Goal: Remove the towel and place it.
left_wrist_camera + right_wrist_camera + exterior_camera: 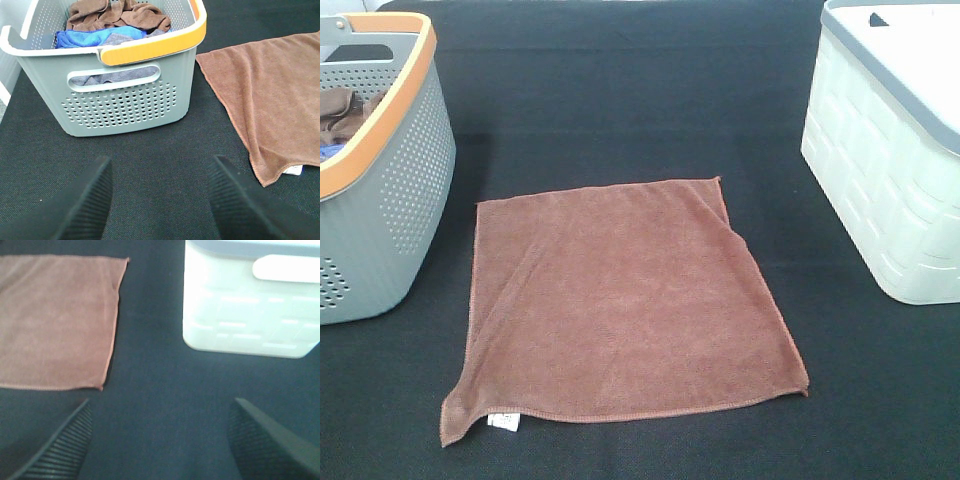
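The rust-brown towel [620,310] lies spread flat on the black table between the two baskets, its white tag [503,421] at the front left corner. It also shows in the left wrist view [272,95] and the right wrist view [55,320]. Neither arm shows in the high view. My left gripper [160,200] is open and empty above the black cloth, in front of the grey basket [125,107]. My right gripper [160,440] is open and empty over bare table, between the towel's corner and the white basket [250,305].
The grey basket with an orange rim [390,190] stands at the left and holds a bunched darker brown cloth [117,15] and a blue cloth [82,37]. The white basket with a grey rim [890,160] stands at the right. Black cloth [640,110] covers the table.
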Robot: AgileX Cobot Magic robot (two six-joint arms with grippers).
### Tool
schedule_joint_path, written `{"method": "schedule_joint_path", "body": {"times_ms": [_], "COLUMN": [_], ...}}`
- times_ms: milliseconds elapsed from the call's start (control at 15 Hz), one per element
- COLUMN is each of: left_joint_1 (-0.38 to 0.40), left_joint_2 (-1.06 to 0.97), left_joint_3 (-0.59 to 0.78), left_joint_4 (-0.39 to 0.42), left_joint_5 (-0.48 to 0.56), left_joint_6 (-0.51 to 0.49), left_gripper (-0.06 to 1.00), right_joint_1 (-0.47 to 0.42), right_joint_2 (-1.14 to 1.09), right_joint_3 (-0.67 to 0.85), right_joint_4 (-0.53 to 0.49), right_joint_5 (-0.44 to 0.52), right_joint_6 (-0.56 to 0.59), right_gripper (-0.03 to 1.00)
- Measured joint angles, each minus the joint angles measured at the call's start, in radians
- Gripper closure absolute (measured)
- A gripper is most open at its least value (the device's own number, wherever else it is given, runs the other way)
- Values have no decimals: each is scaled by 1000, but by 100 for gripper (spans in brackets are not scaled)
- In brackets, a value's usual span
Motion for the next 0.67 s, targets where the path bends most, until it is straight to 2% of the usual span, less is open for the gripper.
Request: {"method": "schedule_joint_path", "body": {"times_ms": [667], "left_joint_1": [0], "left_joint_2": [0], "left_joint_3": [0], "left_joint_4": [0], "left_joint_5": [0], "left_joint_6": [0], "left_gripper": [39], "right_joint_1": [-1], "right_joint_2": [-45], "right_joint_3": [0], "right_joint_4": [4], "right_joint_5": [-1], "right_joint_6": [0], "right_gripper": [25]}}
